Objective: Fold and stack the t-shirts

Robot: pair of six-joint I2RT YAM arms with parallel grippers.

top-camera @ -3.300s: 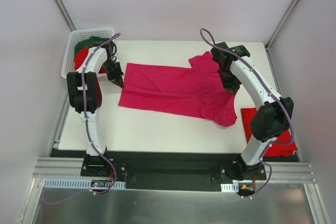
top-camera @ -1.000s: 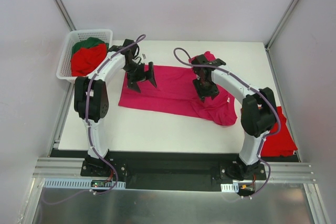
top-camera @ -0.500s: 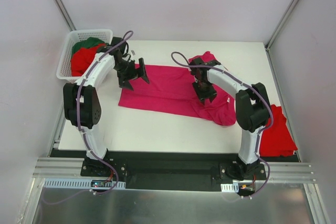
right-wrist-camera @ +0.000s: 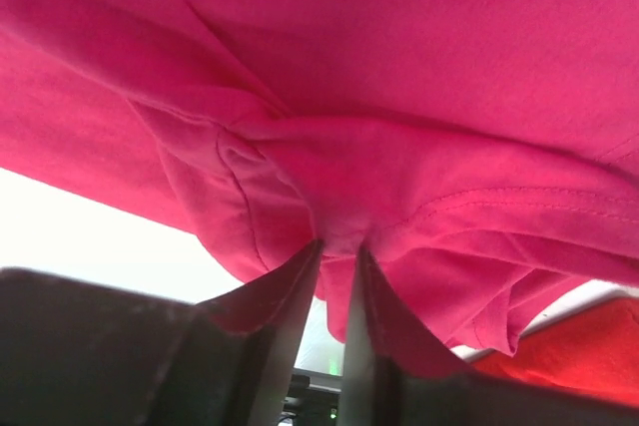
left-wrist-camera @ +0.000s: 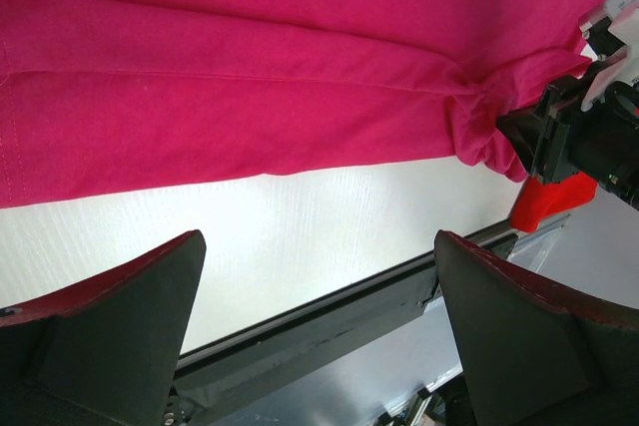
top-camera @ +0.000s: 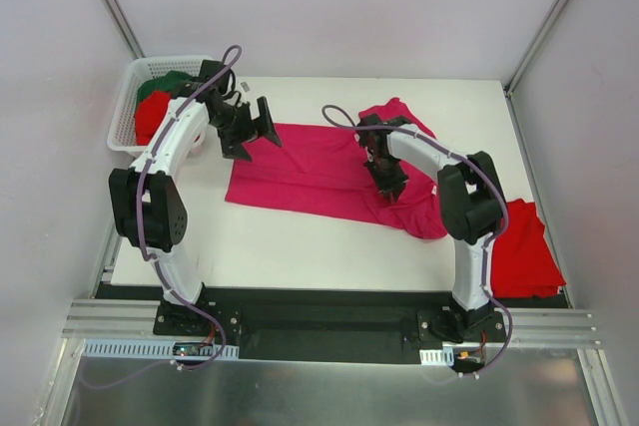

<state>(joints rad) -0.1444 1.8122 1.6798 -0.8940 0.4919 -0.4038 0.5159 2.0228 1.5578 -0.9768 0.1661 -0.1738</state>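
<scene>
A magenta-pink t-shirt lies spread across the middle of the white table, bunched at its right end. My right gripper is down on that bunched part. In the right wrist view my right gripper has its jaws slightly open at a fold of the magenta cloth. My left gripper hovers open over the shirt's far left corner. Between its fingers I see only table, with the magenta shirt beyond them. A bright red t-shirt lies at the table's right edge.
A white lattice basket stands at the far left corner, holding a red shirt and a dark green one. The black front rail runs along the table's near edge. Grey walls enclose three sides.
My right gripper's jaws are closing onto a fold of the magenta shirt. My left gripper has risen and opened.
</scene>
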